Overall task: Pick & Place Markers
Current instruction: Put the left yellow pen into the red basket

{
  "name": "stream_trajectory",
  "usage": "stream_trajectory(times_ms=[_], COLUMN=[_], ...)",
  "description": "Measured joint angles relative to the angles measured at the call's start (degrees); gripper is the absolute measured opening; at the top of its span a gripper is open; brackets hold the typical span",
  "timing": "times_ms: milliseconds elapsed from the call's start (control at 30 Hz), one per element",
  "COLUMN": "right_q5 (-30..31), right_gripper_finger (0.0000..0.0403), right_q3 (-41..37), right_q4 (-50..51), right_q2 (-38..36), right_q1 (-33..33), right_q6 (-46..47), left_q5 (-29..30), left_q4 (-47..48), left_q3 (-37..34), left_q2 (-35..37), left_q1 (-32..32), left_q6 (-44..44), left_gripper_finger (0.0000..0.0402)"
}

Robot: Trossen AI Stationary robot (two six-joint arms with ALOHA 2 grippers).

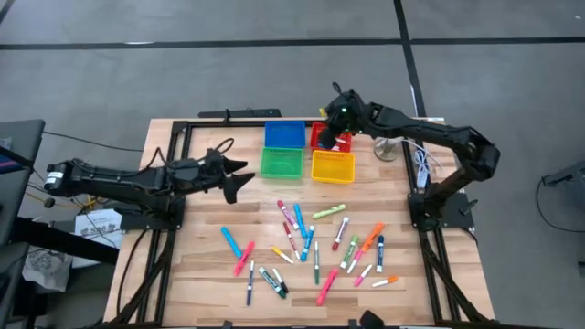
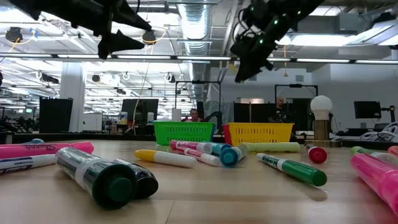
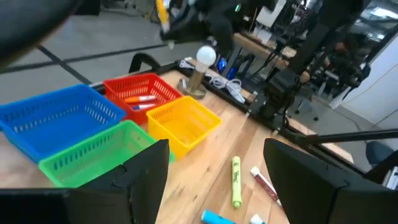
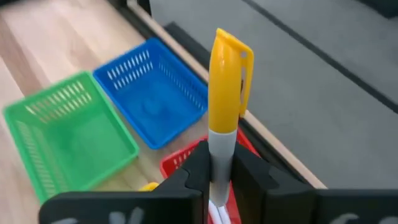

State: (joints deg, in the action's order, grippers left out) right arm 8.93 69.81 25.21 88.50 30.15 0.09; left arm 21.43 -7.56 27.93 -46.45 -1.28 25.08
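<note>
Many markers [image 1: 311,242] with coloured caps lie scattered on the near half of the wooden table. Four small bins stand at the far side: blue [image 1: 284,134], red [image 1: 322,137], green [image 1: 281,162] and yellow [image 1: 332,165]. The red bin [image 3: 140,93] has a few markers lying in it. My right gripper [image 4: 221,168] hangs above the red bin, shut on a marker with a yellow cap [image 4: 227,81]. My left gripper [image 1: 233,178] hovers open above the table, left of the green bin, with nothing between its fingers. My right gripper pinches the marker's white barrel [image 4: 221,146] between its two fingers [image 4: 196,171], just behind the yellow cap. The capped end sticks out past the fingertips. The gripper slants downward, and the marker is lifted clear, above the red bin [image 4: 180,162].
A small stand with a white ball top [image 1: 388,149] is right of the yellow bin, next to white cables [image 1: 420,164]. Black frame rails [image 1: 174,137] run along the table's far and side edges. Bare wood lies between the bins and the scattered markers.
</note>
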Motion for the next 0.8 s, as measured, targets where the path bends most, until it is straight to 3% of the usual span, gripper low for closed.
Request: stream_trajectory(times_ms=[333,800], right_q5=[-3.39,-7.71], right_gripper_finger=[0.004,0.0043], right_q3=[0.14,10.51], right_q4=[2.7,17.56], right_q2=[7.62,16.3], right_q1=[2.98,6.75], right_q6=[0.11,-2.02], left_q5=[-0.01,-0.04], left_q4=[-0.54,-0.64], left_q3=[-5.32,-10.83], left_q2=[7.46,10.11], left_q1=[0.65,1.12], left_q6=[-2.81,-3.86], left_gripper_finger=[0.0261,0.0261])
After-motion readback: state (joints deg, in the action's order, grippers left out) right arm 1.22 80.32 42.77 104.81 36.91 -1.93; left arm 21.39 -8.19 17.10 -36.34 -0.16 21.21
